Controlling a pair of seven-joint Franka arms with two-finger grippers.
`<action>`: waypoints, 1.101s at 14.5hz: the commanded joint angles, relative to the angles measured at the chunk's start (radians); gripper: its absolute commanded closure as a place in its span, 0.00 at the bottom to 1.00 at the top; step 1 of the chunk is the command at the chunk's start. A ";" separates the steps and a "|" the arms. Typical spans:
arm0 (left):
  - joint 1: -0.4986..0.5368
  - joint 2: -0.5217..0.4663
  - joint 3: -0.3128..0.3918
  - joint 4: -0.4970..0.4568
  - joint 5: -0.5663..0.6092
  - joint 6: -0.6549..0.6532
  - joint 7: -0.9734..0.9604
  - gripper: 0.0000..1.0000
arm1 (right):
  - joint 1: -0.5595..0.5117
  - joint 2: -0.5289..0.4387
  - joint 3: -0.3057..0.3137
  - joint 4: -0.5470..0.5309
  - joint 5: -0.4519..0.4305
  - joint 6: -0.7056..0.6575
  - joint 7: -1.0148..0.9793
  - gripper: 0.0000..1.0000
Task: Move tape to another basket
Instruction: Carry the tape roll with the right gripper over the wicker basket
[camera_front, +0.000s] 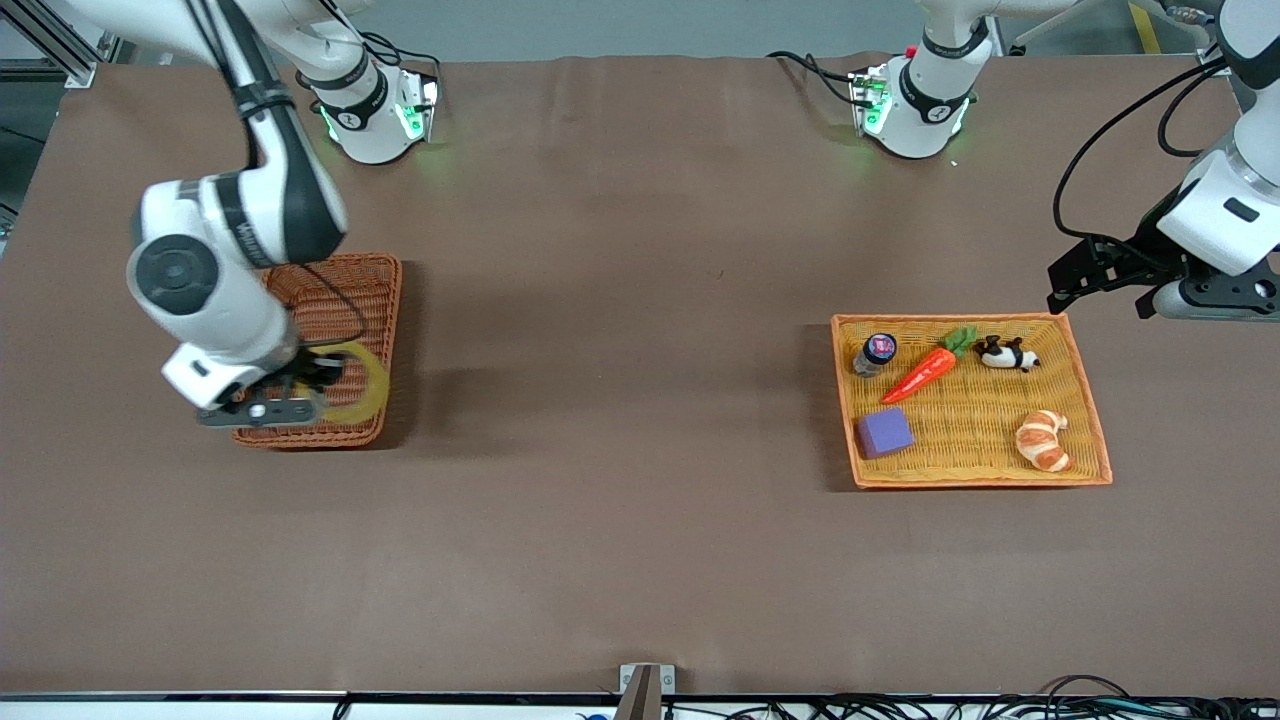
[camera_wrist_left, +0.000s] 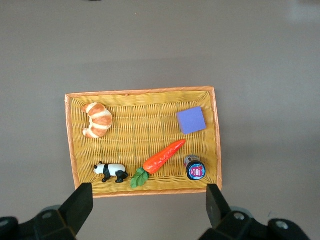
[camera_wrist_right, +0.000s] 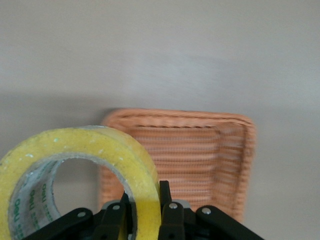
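Now your right gripper (camera_front: 300, 392) pinches tape (camera_front: 358, 384), ring lying flat, right over basket (camera_front: 375, 300). Drop spot straight below. Left gripper (camera_wrist_left: 149, 206) waits spread above tray (camera_wrist_left: 216, 135).

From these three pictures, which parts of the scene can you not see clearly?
- Front view: the right arm covers much of the basket and part of the tape held by the right gripper.
- Right wrist view: the tape is cut off by the picture's edge and hides part of the basket.
- The jar's label is too small to read.
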 joint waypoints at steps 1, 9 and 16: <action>-0.005 0.001 -0.001 0.034 -0.001 -0.026 -0.001 0.00 | 0.008 -0.097 -0.091 -0.166 0.026 0.115 -0.153 1.00; 0.000 -0.003 -0.010 0.043 -0.001 -0.052 -0.062 0.00 | -0.001 -0.145 -0.174 -0.536 0.029 0.562 -0.255 0.99; 0.001 -0.005 -0.010 0.043 -0.001 -0.057 -0.065 0.00 | -0.015 -0.046 -0.179 -0.568 0.028 0.698 -0.258 0.83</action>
